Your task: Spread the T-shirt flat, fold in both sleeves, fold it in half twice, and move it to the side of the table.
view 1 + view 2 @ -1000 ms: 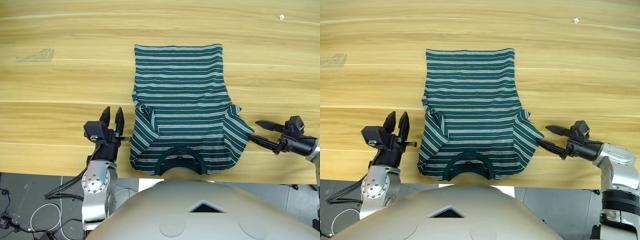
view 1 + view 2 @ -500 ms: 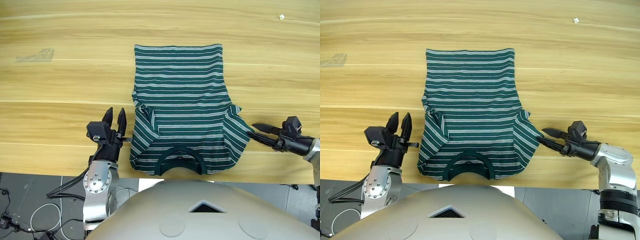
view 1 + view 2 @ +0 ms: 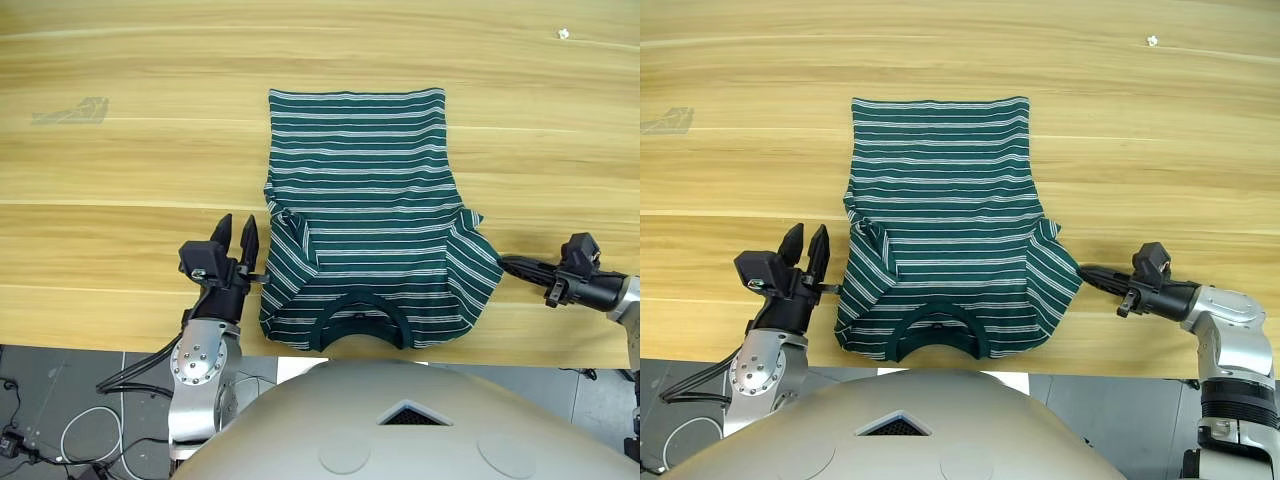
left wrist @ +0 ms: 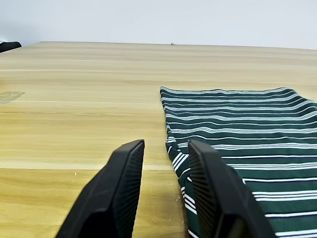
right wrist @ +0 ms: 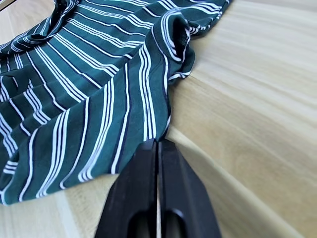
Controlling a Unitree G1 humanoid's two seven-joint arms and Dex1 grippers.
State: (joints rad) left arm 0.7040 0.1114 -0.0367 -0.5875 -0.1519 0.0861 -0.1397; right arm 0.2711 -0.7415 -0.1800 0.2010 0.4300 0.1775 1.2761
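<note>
T-shirt (image 3: 360, 230): green-striped cloth, woodgrain table (image 3: 120, 170)

Light wooden table (image 3: 130, 200); grey floor (image 3: 50, 375) with cables (image 3: 125, 378); white wall (image 4: 198, 20) behind.

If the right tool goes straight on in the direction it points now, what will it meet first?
The T-shirt. The right tool, shut, points at the cloth's edge on the robot's right, tip right at it; whether they touch is unclear.
</note>
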